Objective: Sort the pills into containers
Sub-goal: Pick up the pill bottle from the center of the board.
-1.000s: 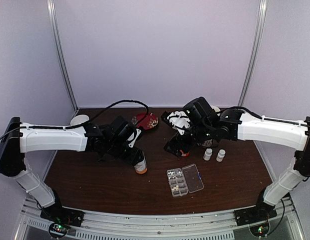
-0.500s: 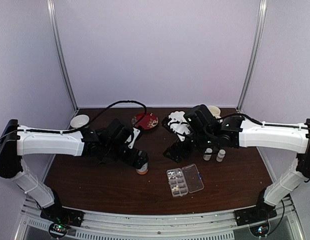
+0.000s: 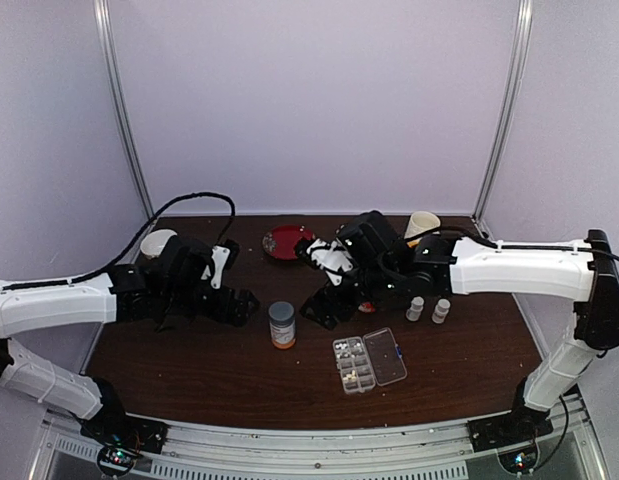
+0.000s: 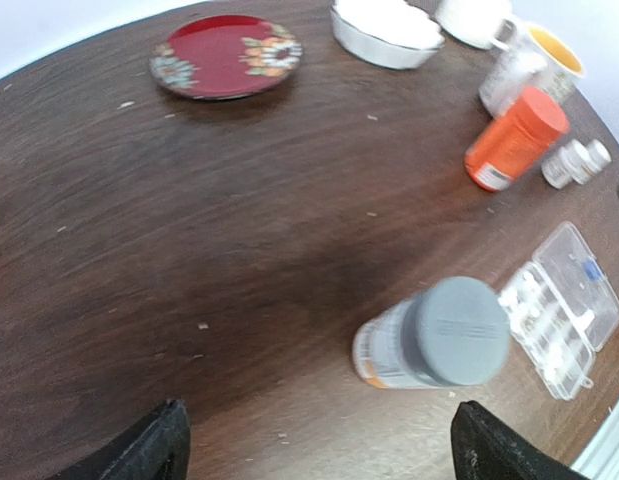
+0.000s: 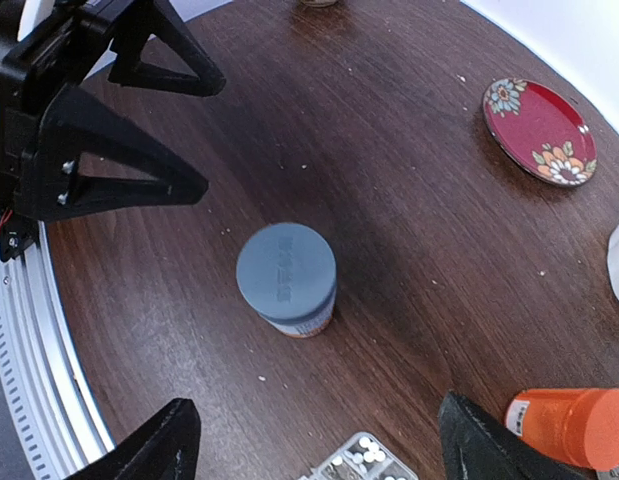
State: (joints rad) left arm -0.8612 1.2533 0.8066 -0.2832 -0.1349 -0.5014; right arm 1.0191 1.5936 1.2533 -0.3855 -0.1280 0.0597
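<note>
Backed off leftward, the left gripper (image 3: 245, 306) has let go of the grey-capped bottle (image 3: 281, 324), fingers wide apart. The right gripper (image 3: 319, 306) hangs just right of that bottle, also spread and empty. The pill box (image 3: 370, 361), holding pills (image 3: 352, 366), lies open right of the bottle.

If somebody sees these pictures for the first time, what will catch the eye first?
A grey-capped bottle stands upright alone in the middle of the table, between the open left tool and the open right tool, touched by neither. Nearer the arm bases and to its right lies the clear pill box with its lid open. A red plate sits near the back edge.
</note>
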